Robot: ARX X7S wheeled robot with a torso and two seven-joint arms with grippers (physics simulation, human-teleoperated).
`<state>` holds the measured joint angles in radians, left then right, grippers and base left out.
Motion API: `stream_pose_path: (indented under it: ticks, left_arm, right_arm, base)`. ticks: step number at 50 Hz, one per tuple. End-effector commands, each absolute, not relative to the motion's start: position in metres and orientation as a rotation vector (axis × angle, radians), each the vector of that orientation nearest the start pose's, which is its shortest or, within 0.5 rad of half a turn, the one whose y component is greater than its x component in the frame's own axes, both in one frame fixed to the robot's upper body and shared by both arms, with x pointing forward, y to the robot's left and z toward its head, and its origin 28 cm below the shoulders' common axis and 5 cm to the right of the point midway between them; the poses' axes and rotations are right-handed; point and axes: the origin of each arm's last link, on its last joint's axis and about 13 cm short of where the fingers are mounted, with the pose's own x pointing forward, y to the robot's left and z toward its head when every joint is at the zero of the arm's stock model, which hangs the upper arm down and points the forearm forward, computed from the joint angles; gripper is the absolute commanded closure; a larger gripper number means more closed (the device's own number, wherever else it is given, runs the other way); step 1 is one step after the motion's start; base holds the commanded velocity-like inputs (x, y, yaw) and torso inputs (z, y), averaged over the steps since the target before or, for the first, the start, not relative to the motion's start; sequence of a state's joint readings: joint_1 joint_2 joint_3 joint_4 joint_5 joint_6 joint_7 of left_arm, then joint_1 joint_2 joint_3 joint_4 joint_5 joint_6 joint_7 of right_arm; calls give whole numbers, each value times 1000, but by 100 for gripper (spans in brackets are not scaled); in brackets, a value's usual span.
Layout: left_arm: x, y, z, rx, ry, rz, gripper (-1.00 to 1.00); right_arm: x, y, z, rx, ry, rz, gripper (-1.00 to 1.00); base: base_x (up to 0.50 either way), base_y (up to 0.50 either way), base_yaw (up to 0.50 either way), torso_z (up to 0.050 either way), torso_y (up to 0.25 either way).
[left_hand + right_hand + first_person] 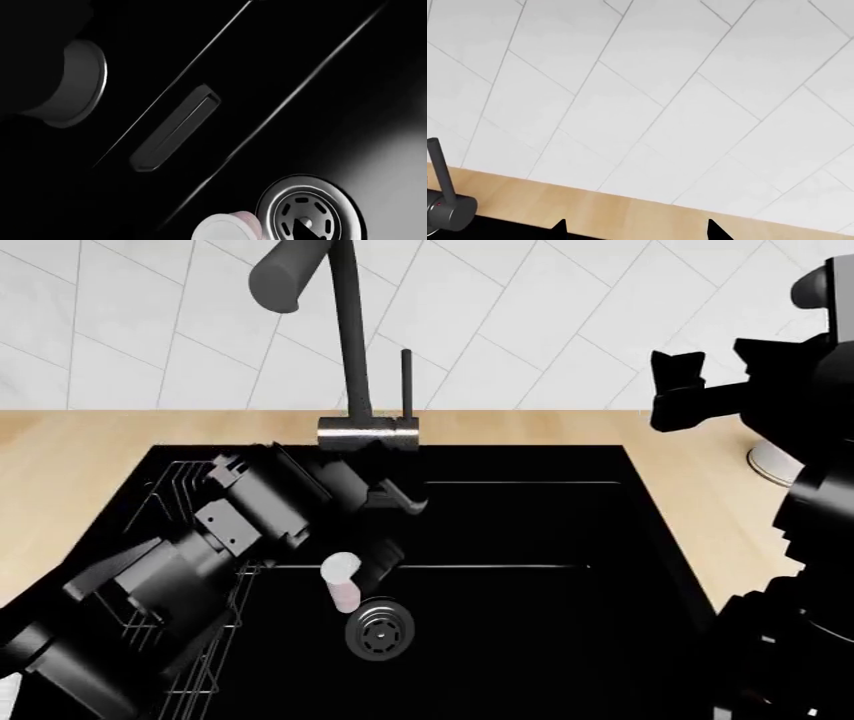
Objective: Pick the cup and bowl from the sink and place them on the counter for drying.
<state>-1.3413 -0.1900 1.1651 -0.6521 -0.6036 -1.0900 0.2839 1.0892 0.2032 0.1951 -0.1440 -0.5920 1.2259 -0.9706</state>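
Left wrist view: sink (280, 60), black wall with overflow slot; round metal drain (308, 212); cup (227, 227) just beside the drain, rim toward the camera. Left tool barely visible here.

Head view: left tool (387, 502) low inside the sink, close above the cup (342, 580), which stands beside the drain; whether its fingers are apart or together cannot be told. Faucet (350, 350) behind. Beige tabletop (80, 460) surrounds the basin. Right arm raised at the right.

Right wrist view: right tool (637, 231), fingertips apart, holding nothing, facing the tiled wall (660, 90).

Three cameras around the sink (534, 540)

Head looks down over it; left wrist sits close above its drain (310, 215), shared with head; right wrist faces the wall behind.
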Motion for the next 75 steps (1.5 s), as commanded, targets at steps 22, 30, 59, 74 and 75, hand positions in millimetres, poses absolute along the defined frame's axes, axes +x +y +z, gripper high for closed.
stream_pose_path:
  ticks: [22, 30, 59, 74, 75]
  left_arm:
    - [386, 196, 152, 610, 899, -530, -100]
    - [390, 197, 148, 621, 909, -507, -100]
    - [384, 201, 131, 588, 957, -511, -100]
    - [379, 204, 119, 589, 983, -508, -100]
    - [378, 204, 118, 590, 985, -508, -100]
  right_arm:
    - [301, -222, 282, -89, 81, 142, -100]
    - [301, -224, 277, -86, 88, 141, -100]
    - [303, -223, 274, -82, 88, 145, -100]
    - [303, -225, 268, -78, 90, 142, -100]
    - [303, -225, 268, -76, 91, 142, -100]
  base:
    - [0, 0, 0, 0, 0]
    - [0, 0, 0, 0, 0]
    - [0, 0, 0, 0, 0]
    - [0, 0, 0, 0, 0]
    - [0, 0, 0, 0, 0]
